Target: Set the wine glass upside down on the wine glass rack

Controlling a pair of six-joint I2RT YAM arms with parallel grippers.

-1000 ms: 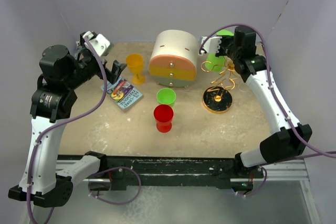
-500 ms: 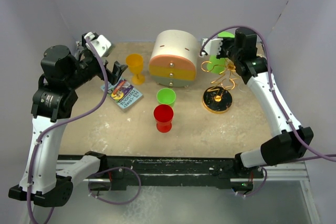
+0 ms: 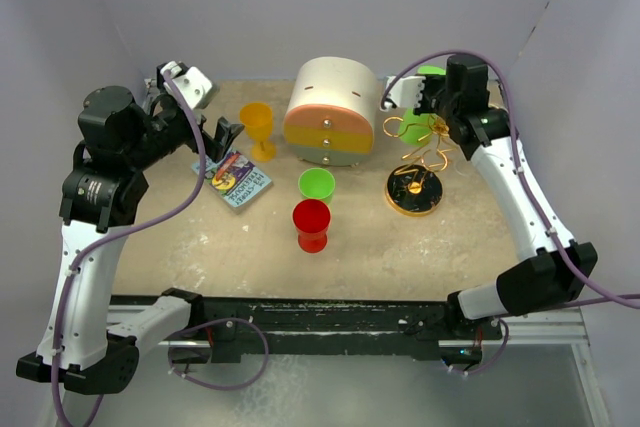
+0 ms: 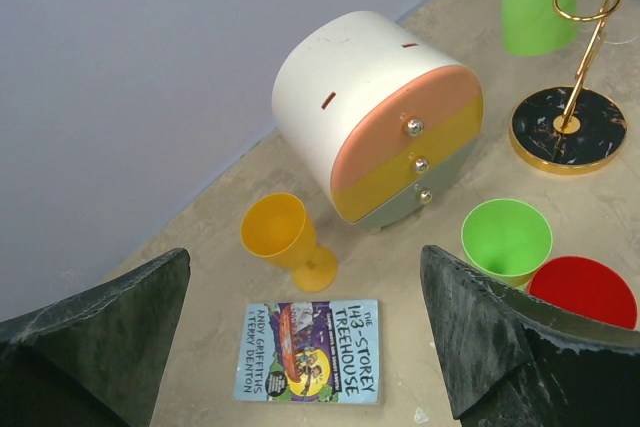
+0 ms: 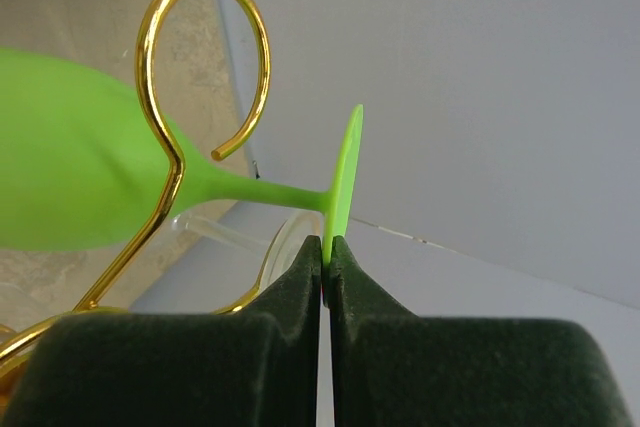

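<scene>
The green wine glass [image 3: 414,128] hangs upside down, bowl lowermost, at the far right. My right gripper [image 5: 327,255] is shut on the rim of its thin foot [image 5: 343,179]. Its stem lies beside a curled arm of the gold wine glass rack [image 5: 160,97], and the wire crosses in front where stem meets bowl [image 5: 70,172]. The rack [image 3: 428,152] stands on its round black-and-gold base [image 3: 413,190]. In the left wrist view the glass [image 4: 527,7] sits against the rack [image 4: 590,37]. My left gripper [image 3: 222,132] is open and empty above the book.
A round drawer box [image 3: 330,112] with orange and yellow bands stands at the back middle. A yellow wine glass [image 3: 257,127] stands left of it, by a book [image 3: 237,178]. A green cup [image 3: 316,184] and a red cup [image 3: 311,222] stand mid-table.
My right gripper has carried the green wine glass slightly nearer and closer into the rack's loops. The left arm has not moved.
</scene>
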